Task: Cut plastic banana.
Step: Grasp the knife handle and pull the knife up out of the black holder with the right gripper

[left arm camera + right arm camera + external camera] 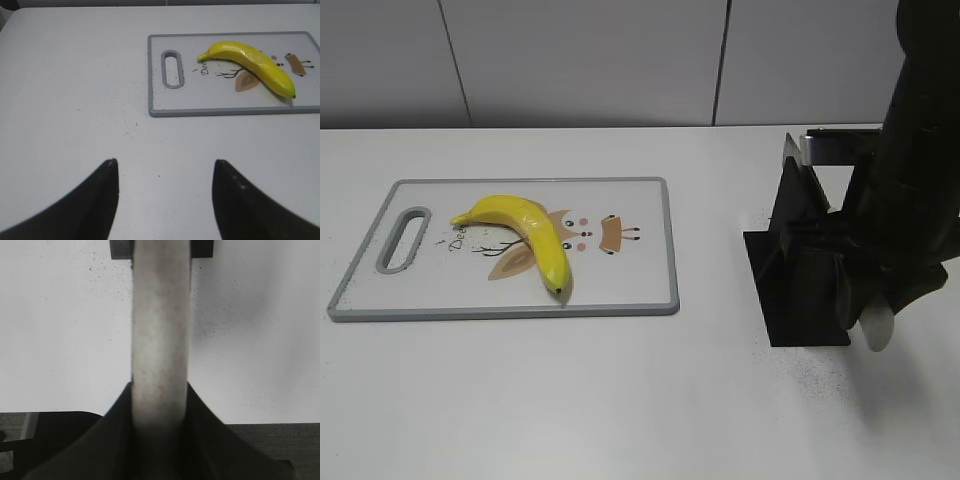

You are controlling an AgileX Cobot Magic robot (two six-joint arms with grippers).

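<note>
A yellow plastic banana [525, 235] lies on a white cutting board with a grey rim [520, 312]. It also shows in the left wrist view [255, 65], on the board [225, 112]. My left gripper [165, 162] is open and empty above bare table, well short of the board; it is out of the exterior view. My right gripper [860, 300] is at the black knife stand [800, 290], far right of the board. In the right wrist view it [160, 390] is shut on the pale knife handle [160, 330]. The handle's end [877, 325] shows below the arm.
The white table [620, 400] carries the board at the left and the knife stand at the right, with open surface between them. A grey panelled wall [580, 60] runs behind. The board has a handle slot [404, 238] at its left end.
</note>
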